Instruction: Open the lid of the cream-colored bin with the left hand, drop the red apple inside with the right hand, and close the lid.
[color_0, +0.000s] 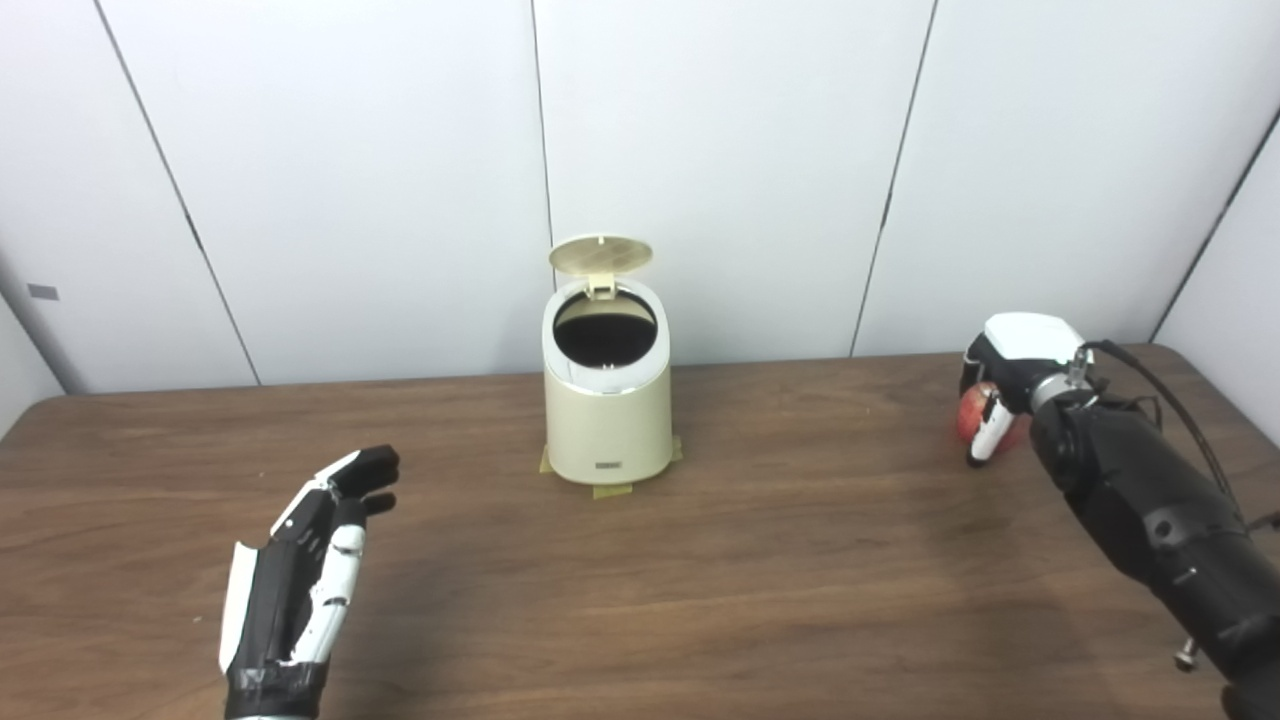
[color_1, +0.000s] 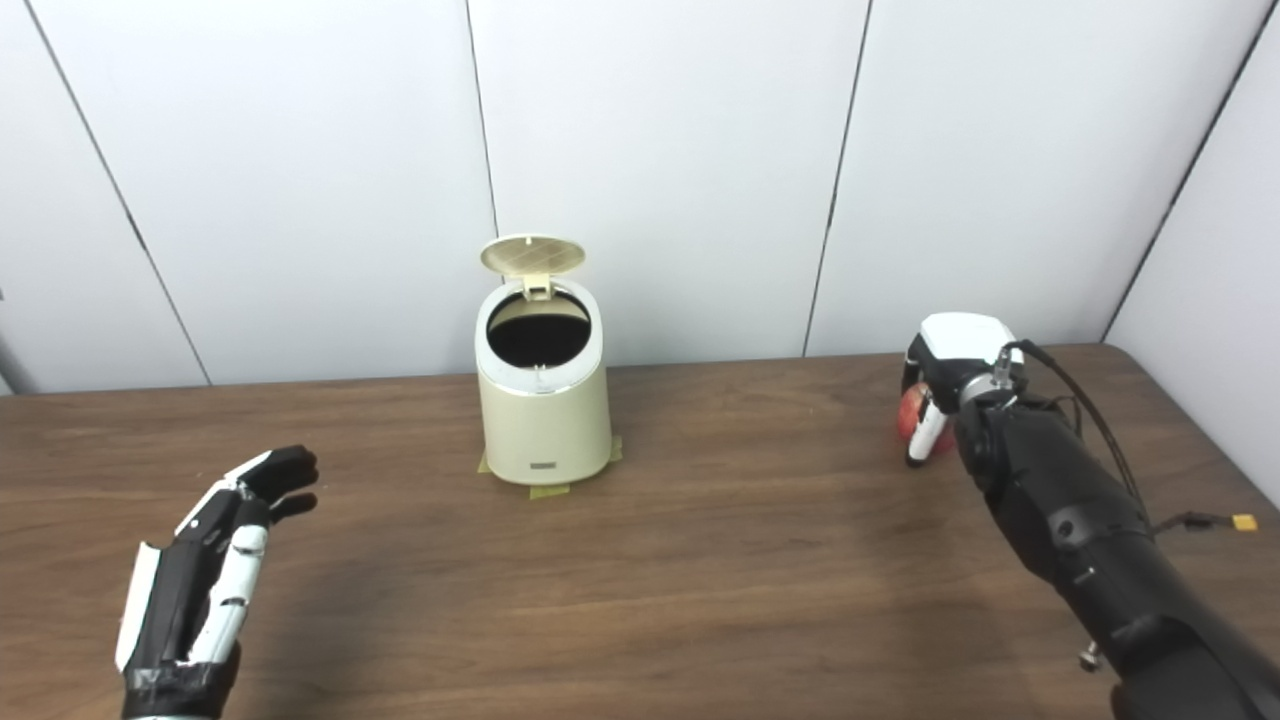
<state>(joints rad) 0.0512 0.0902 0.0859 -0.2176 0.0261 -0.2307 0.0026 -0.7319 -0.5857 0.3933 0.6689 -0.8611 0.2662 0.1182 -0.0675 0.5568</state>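
One red apple (color_0: 972, 413) sits inside the right robot hand (color_0: 1000, 385), far over on the right side of the desk (color_0: 800, 560). The fingers (color_0: 990, 428) are curled around it, so only part of the red skin shows. From these views the apple looks to be still touching the wood.

The cream-colored bin (color_0: 608, 400) stands upright near the back middle of the desk, well apart from the apple. Its lid (color_0: 600, 254) is already flipped up and tips back toward the wall, so the round dark hole at the top is open. Bits of yellow tape (color_0: 612, 490) show under its base.

The bin lies to the left of the right robot hand and about as far back. So the apple likely has to travel sideways to the left, go up higher than the rim, and then be let go over the hole.

The left robot hand (color_0: 300, 570) is raised above the desk near the front left, empty, with its fingers close together and partly curled. It is a bit closer to the bin than the right one and will probably shut the lid later.
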